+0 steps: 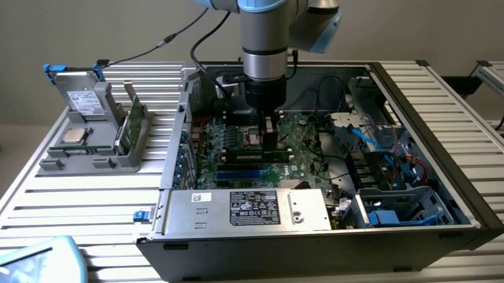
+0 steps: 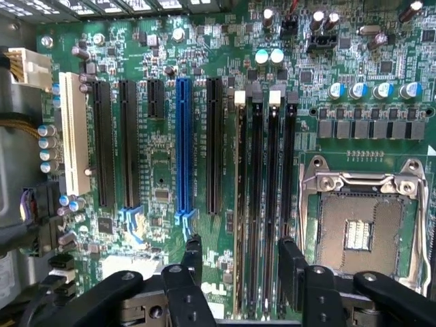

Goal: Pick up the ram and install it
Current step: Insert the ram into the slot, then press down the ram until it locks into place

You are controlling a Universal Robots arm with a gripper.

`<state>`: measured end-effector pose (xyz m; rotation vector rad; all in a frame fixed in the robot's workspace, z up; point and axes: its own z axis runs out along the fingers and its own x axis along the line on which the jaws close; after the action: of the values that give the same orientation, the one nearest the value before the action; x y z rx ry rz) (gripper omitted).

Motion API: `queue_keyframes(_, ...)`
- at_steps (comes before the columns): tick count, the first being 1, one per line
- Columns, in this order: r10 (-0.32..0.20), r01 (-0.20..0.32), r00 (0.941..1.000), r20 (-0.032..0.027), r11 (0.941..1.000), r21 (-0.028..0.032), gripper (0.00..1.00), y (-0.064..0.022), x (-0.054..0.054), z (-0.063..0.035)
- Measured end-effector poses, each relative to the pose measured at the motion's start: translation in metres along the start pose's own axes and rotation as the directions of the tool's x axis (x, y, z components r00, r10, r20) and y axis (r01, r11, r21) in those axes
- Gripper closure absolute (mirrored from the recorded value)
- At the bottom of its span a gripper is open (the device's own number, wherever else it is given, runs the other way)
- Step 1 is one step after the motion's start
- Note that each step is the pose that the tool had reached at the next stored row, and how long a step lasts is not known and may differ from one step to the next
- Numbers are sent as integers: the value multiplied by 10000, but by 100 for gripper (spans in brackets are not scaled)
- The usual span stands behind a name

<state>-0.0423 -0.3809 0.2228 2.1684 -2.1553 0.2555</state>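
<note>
Over the motherboard (image 2: 204,54), ram (image 2: 241,204) seated lengthwise in slot, jaws (image 2: 242,262) wide apart, empty.

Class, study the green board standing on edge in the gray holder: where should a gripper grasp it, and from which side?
Pinch the green board by its free top edge, across its flat faces, descending from above; the gray holder encloses its lower edge.

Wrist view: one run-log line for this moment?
gripper: open, holding nothing | ram: appears seated in memory slot, below gripper | scene: motherboard inside case
</note>
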Motion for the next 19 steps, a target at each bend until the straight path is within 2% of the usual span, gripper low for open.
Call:
queue_keyframes(2,-5,5,10000,4,10000,-37,43,1,6,-32)
queue_keyframes(3,-11,11,10000,5,10000,-74,43,0,8,-45)
queue_keyframes(4,-20,20,10000,8,9999,-136,43,0,10,-55)
queue_keyframes(5,-36,37,10000,13,9997,-237,43,-1,10,-58)
queue_keyframes(8,-101,102,9999,21,9979,-635,43,-1,12,-66)
queue_keyframes(9,-111,112,9999,24,9975,-702,43,-1,12,-67)
queue_keyframes(19,-111,113,9999,26,9974,-709,43,-1,12,-66)
